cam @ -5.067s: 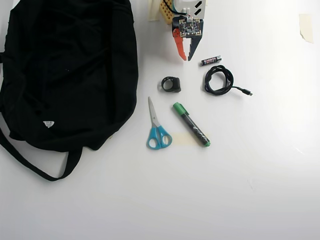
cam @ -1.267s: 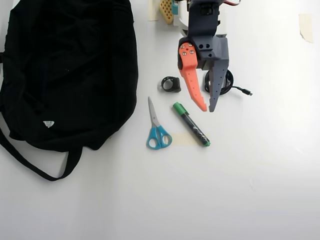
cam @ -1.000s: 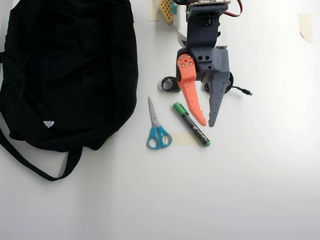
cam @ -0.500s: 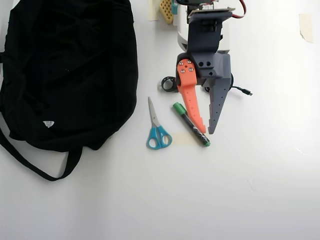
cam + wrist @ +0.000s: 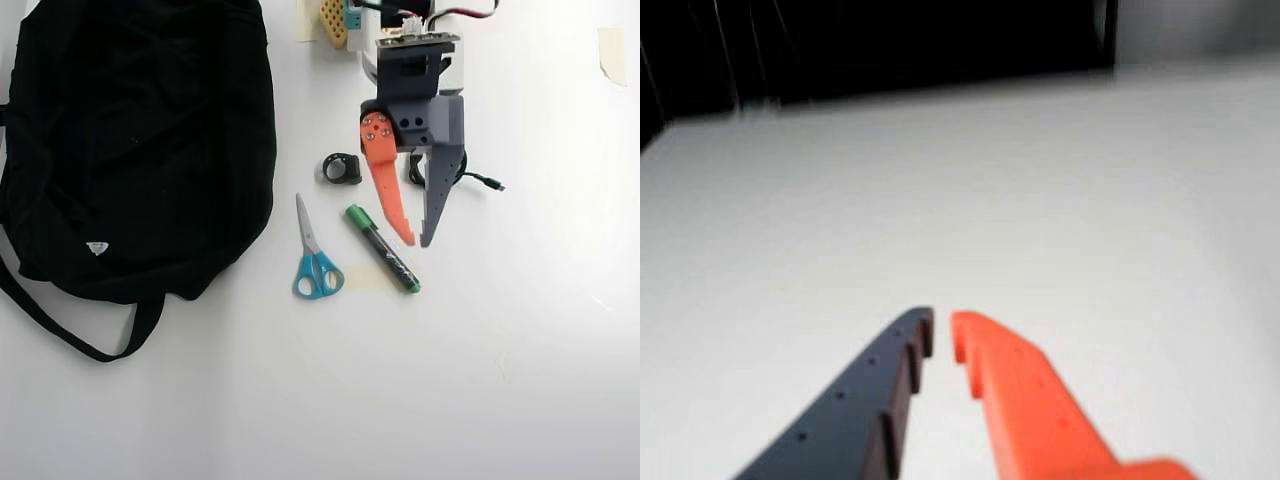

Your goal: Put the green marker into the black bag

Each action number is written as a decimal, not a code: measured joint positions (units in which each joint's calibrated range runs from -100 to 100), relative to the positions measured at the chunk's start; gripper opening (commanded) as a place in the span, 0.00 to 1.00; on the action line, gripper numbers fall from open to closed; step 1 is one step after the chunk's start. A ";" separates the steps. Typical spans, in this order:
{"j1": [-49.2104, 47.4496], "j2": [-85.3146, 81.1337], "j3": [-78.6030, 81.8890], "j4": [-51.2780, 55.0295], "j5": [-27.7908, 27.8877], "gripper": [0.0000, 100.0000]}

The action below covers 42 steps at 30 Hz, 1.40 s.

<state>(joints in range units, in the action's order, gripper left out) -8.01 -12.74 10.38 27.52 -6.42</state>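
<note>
Drawn back slightly toward the arm's base since half a second earlier, the tool [image 5: 417, 241] hangs just right of the green marker [image 5: 383, 249], its fingers narrowly parted and grasping nothing. Marker lies on the white bench [image 5: 480, 360], just right of the scissors [image 5: 316, 254], well right of the black bag [image 5: 130, 140].

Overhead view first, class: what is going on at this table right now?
A robot arm's gripper hangs over the white table, fingers slightly apart and holding nothing. Its tips sit just right of the green marker, which lies untouched beside the blue scissors. The black bag lies far left, with nothing put in yet.
</note>
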 measured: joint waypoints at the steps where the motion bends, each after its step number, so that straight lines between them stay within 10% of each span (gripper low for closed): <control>1: -0.15 -0.25 0.00 2.75 -0.49 0.02; 29: -2.87 -0.33 -0.94 43.28 2.00 0.03; 42: -4.34 -0.33 -0.94 46.20 5.62 0.02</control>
<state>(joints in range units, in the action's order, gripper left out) -12.34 -13.08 9.43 73.72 -0.81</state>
